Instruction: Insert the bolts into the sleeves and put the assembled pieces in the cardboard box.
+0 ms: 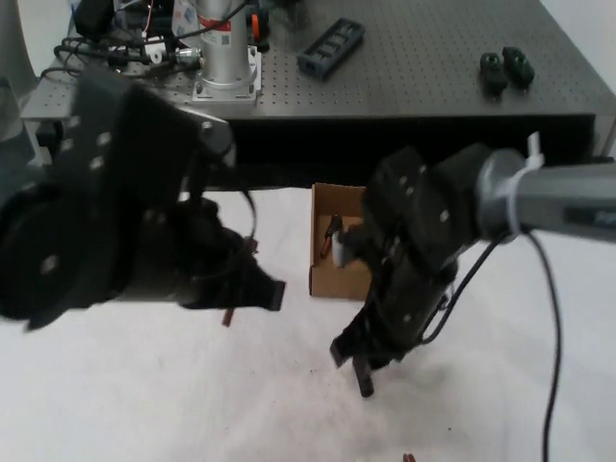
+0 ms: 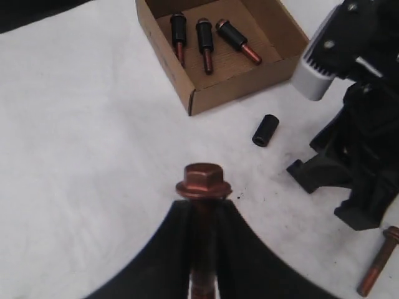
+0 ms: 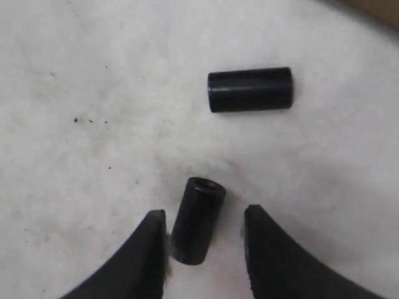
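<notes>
Your left claw (image 2: 202, 210) is clenched on a copper bolt (image 2: 202, 182). The bolt's six-sided head sticks out past the fingertips. Your right claw (image 3: 204, 215) is released. Its two fingers sit on either side of a short black sleeve (image 3: 194, 232) lying on the white worktop (image 3: 75, 75).

I think the job now is to pick up this sleeve. It sits close to one finger, with a gap at the other, so move the claw over a little first. Then squeeze slowly, or the sleeve may roll away. Hold it by its middle and keep the end with the hole free for the bolt.

The sleeve is a smooth black tube with a round hole in its end. Another sleeve (image 3: 249, 90) lies near it on its side. The cardboard box (image 2: 243, 81) stands near and holds three finished pieces (image 2: 205, 40). Each is a black sleeve with a copper end poking out. A spare bolt (image 2: 378, 261) lies just beside the right arm.
</notes>
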Available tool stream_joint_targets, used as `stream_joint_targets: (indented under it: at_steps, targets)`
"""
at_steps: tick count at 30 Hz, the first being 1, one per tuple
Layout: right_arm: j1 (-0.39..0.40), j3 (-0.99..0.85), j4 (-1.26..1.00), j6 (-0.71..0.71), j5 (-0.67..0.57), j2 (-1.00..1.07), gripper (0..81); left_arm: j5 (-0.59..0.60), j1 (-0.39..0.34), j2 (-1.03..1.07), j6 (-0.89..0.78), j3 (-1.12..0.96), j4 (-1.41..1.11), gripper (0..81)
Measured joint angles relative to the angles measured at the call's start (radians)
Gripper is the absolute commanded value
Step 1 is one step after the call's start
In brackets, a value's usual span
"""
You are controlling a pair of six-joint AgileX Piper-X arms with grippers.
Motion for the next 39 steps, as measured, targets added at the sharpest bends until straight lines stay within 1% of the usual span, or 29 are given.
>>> stream_joint_targets:
  at_steps: [6,7,8,10,12,13,14,17,19,20,21,25,26,29,30,31,34,36,39]
  targets:
    - [0.011,0.000,-0.002,0.029,0.001,0.061,29.4,-0.002,0.000,-0.032,-0.008,0.037,0.000,0.6]
    - [0.011,0.000,-0.003,0.031,0.001,0.061,29.1,-0.002,0.000,-0.032,-0.008,0.039,0.000,0.6]
    - [0.011,0.000,-0.003,0.031,0.001,0.061,27.0,-0.002,0.000,-0.032,-0.008,0.042,0.003,0.6]
    - [0.011,0.000,-0.003,0.033,0.001,0.061,18.0,-0.002,0.000,-0.032,-0.008,0.041,0.005,0.6]
    - [0.011,0.000,-0.003,0.033,0.004,0.061,5.2,-0.002,0.000,-0.032,-0.008,0.041,0.005,0.6]
    - [0.011,0.000,-0.003,0.033,0.011,0.061,1.5,-0.002,0.000,-0.032,-0.008,0.041,0.007,0.6]
    - [0.011,0.000,-0.003,0.033,0.012,0.063,4.4,-0.002,0.000,-0.032,-0.008,0.041,0.007,0.6]
    - [0.011,0.000,-0.003,0.021,0.014,0.061,4.4,0.020,0.000,-0.032,-0.011,0.041,0.007,0.6]
    - [0.007,0.000,-0.003,0.013,0.014,0.053,4.4,0.083,0.000,-0.032,-0.023,0.041,0.000,0.6]
    - [0.003,0.004,-0.003,0.006,0.008,0.042,4.4,0.146,0.000,-0.032,-0.038,0.041,-0.017,0.6]
    - [-0.001,0.010,-0.003,0.000,-0.002,0.027,4.4,0.178,0.000,-0.032,-0.046,0.041,-0.033,0.6]
    - [-0.041,0.085,-0.014,-0.019,-0.051,-0.136,4.4,0.301,0.000,-0.032,-0.101,0.043,-0.157,0.6]
    - [-0.056,0.115,-0.025,-0.019,-0.068,-0.201,4.4,0.308,0.000,-0.032,-0.101,0.043,-0.157,0.6]
    - [-0.106,0.233,-0.086,-0.037,-0.154,-0.418,4.4,0.416,0.000,-0.032,-0.165,0.049,-0.301,0.6]
    - [-0.109,0.242,-0.091,-0.045,-0.200,-0.419,4.4,0.416,0.000,-0.032,-0.169,0.050,-0.313,0.6]
    - [-0.123,0.285,-0.119,-0.050,-0.257,-0.493,4.4,0.460,0.000,-0.032,-0.196,0.059,-0.373,0.6]
    - [-0.157,0.443,-0.207,-0.050,-0.426,-0.675,4.4,0.543,-0.006,-0.033,-0.290,0.110,-0.589,0.6]
    - [-0.159,0.549,-0.258,-0.031,-0.525,-0.767,4.4,0.563,-0.021,-0.029,-0.351,0.150,-0.728,0.6]
    - [-0.127,0.676,-0.377,0.052,-0.668,-0.865,4.4,0.577,-0.052,-0.009,-0.436,0.201,-0.871,0.6]
